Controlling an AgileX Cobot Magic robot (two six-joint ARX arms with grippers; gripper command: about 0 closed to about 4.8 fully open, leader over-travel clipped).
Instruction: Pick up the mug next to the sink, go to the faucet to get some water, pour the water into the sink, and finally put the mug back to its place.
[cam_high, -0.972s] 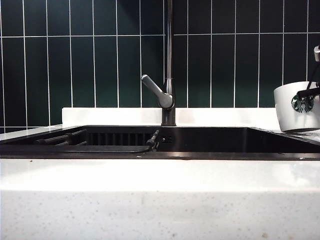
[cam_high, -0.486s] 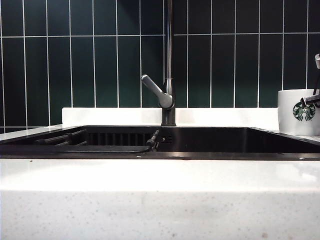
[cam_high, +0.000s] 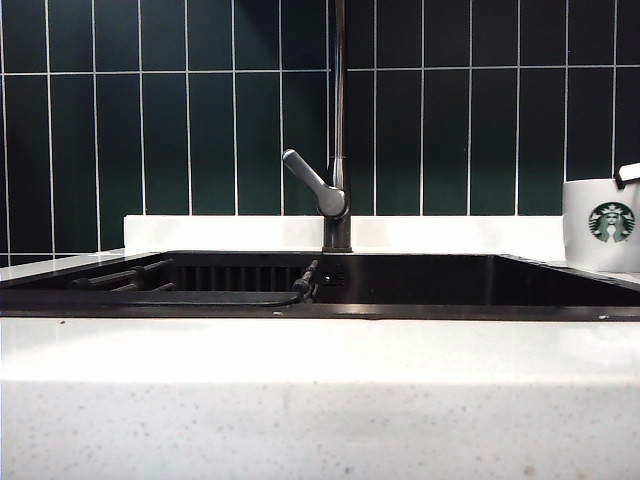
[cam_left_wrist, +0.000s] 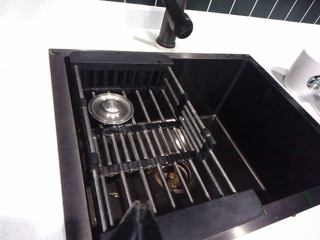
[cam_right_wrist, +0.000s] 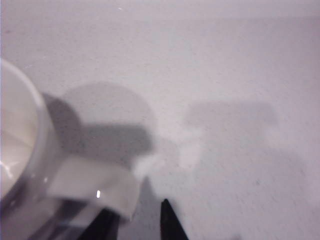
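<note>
Exterior view: the mug (cam_high: 603, 238) is seated upright right of the sink (cam_high: 420, 282); the right gripper (cam_right_wrist: 137, 220) is parted beside its handle, the left gripper (cam_left_wrist: 137, 225) closed.

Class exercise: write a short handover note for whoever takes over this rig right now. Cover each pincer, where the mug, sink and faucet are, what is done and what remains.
Left pincer: shut, empty, hanging over the near edge of the sink.
Right pincer: open, holding nothing, fingertips beside the mug's handle.
Mug: upright on the white counter, right of the sink.
Faucet: behind the sink, no water seen running.
Done: mug appears put back and released.
Left: probably only drawing the right arm clear.
</note>
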